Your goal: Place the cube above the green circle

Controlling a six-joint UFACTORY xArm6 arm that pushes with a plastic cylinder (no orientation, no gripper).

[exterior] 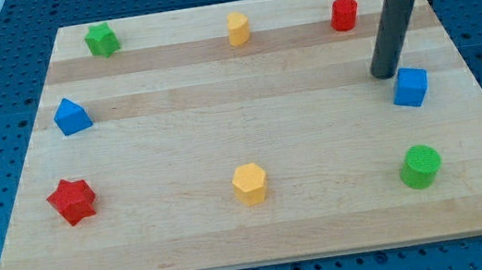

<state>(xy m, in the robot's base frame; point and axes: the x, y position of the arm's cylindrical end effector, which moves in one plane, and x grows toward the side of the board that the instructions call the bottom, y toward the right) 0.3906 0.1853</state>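
The blue cube (410, 87) sits near the view's right edge of the wooden board (190, 244). The green circle, a short green cylinder (421, 166), stands below it toward the view's bottom right. My tip (386, 73) is the lower end of a dark rod, resting on the board just up and left of the blue cube, very close to its upper left corner. I cannot tell whether it touches the cube.
A red cylinder (345, 14) stands at the view's top right. A yellow block (238, 29) is at top middle, a green star (102, 39) at top left. A blue triangular block (70, 115), a red star (72, 200) and a yellow hexagon (249, 183) lie further left.
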